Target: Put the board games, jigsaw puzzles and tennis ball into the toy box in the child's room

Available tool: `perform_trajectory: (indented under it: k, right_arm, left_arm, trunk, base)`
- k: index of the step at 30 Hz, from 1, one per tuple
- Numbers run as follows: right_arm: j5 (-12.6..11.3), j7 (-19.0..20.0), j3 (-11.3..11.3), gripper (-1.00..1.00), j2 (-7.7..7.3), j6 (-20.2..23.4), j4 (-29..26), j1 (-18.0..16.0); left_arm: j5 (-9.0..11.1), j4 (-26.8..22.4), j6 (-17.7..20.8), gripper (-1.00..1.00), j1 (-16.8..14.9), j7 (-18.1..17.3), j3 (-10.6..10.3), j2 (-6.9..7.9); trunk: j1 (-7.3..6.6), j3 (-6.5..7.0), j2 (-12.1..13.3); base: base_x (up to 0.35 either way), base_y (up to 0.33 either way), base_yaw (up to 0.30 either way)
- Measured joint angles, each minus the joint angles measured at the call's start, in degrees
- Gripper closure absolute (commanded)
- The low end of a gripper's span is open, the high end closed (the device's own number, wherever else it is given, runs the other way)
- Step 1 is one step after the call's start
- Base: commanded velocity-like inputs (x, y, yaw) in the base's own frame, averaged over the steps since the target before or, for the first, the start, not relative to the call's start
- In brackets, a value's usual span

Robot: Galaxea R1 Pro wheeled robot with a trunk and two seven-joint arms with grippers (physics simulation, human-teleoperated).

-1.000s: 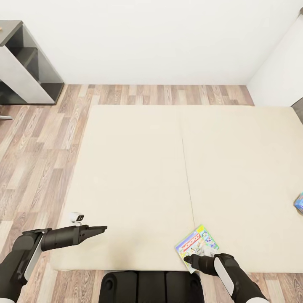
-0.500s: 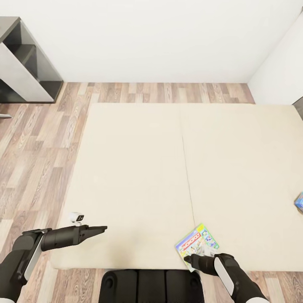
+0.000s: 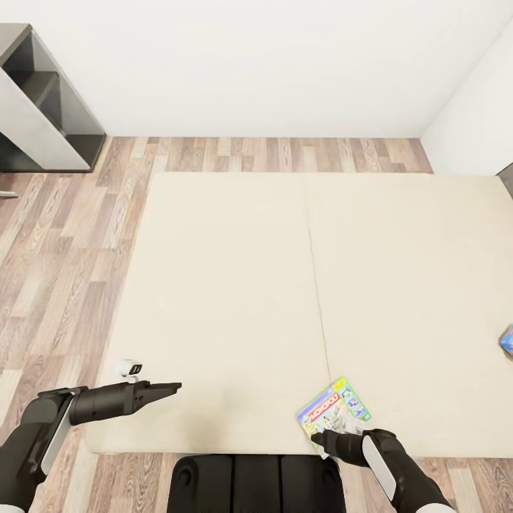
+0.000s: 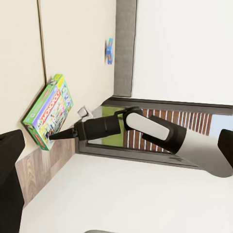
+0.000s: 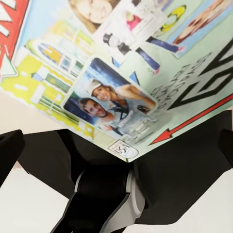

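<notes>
A Monopoly board game point(image 3: 335, 411) lies askew at the near edge of the cream bed point(image 3: 235, 285), just right of its middle seam. My right gripper point(image 3: 319, 437) is open at the box's near corner. In the left wrist view the box point(image 4: 47, 112) lies flat on the mattress with the right gripper point(image 4: 52, 137) at its corner. The printed lid point(image 5: 121, 63) sits very close in the right wrist view. A small blue board game point(image 3: 507, 340) rests at the bed's far right edge and also appears as a blue board game point(image 4: 109, 50) in the left wrist view. My left gripper point(image 3: 173, 388) hovers open over the bed's near left part, holding nothing.
A grey shelf unit point(image 3: 39, 107) stands against the white wall at the far left. Wood-plank floor point(image 3: 64, 235) runs along the bed's left and far sides. My dark base point(image 3: 256, 484) sits against the bed's near edge.
The whole picture has slid slightly, so the camera has moved. The Monopoly box stays at my right gripper and the left arm keeps its pose.
</notes>
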Motion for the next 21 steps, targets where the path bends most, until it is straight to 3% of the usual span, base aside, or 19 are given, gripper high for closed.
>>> perform_trajectory:
  k: [9,21]
  right_arm:
    - [0.1,0.0,0.0,-1.00,0.01,-3.7,0.0,0.0]
    - [0.1,0.0,0.1,-1.00,0.01,-4.7,0.0,0.0]
  left_arm:
    - [-0.1,0.0,0.0,-1.00,0.0,0.0,0.0,0.00]
    - [-0.1,0.0,0.0,-1.00,0.0,0.0,0.0,-0.11]
  trunk:
    - [0.00,-0.01,0.0]
    - [0.00,-0.01,0.0]
  base:
    - [0.000,0.000,0.000]
    - [0.000,0.000,0.000]
